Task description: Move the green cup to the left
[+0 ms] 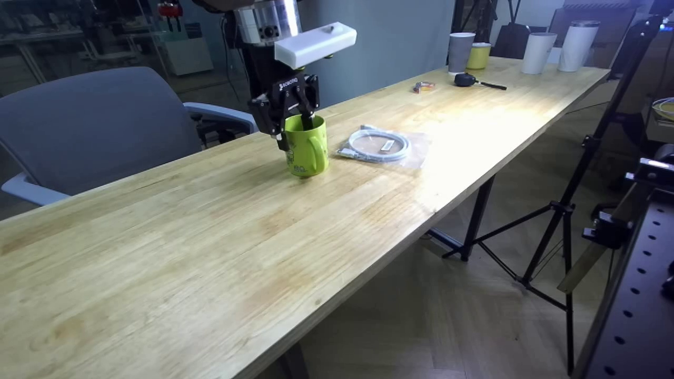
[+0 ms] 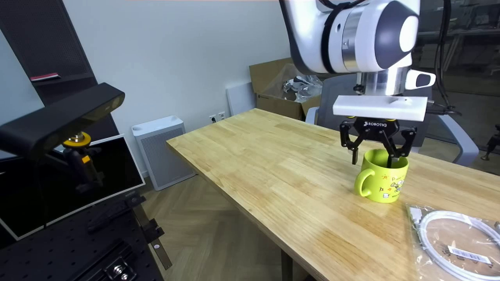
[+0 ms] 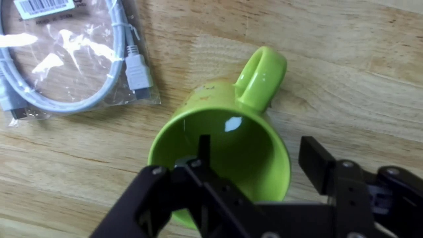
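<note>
Wrist view only: depths of green cup (image 3: 234, 147)

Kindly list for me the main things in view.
Mug: 1, lime green, on table
Cable: 1, white, bagged, beside mug
Small cup: 1, yellow, far from mug
Tall cup: 1, grey, beside small cup
Tumblers: 2, white, near cups
Gadget: 1, black, near cups
Unclear item: 1, reddish, near gadget
Table: 1, light wood, under mug
Chair: 1, grey, beside table
Box: 1, brown, beyond table
Arm: 1, white, above table
Jaws: 1 pair, black, open, straddling mug's rim
</note>
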